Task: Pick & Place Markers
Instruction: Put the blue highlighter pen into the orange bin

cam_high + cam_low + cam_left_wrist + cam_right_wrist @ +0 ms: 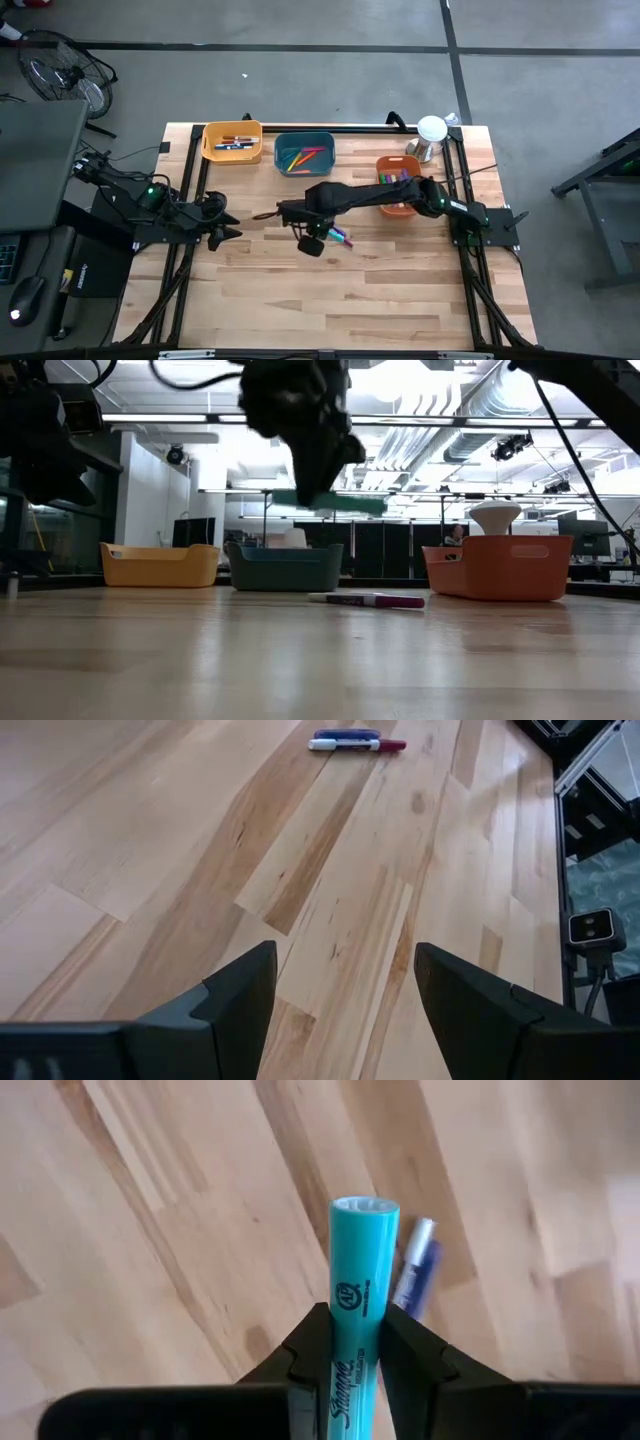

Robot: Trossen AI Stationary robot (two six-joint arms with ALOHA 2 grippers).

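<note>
My right gripper (355, 1325) hangs over the table's middle (318, 236) and is shut on a teal marker (365, 1270), which shows level in the low view (335, 503). Beneath it on the wood lie two loose markers side by side, one purple with a white end (368, 600) and one blue-purple (418, 1270); both also show far off in the left wrist view (352, 740). My left gripper (345, 990) waits open near the table's left side (225, 228), touching nothing. My right gripper pinches the teal marker's barrel (352, 1342) between its two fingers, coming from above. The marker runs out past the fingertips to its flat end (365, 1207). It is lifted clear of the table and lies about level (335, 503).
Three bins stand along the far edge: a yellow bin (232, 141), a teal bin (304, 153) and an orange bin (398, 185), each with markers inside. A white-topped object (431, 135) stands near the far right corner. Bare wood lies toward the near edge (330, 300).
</note>
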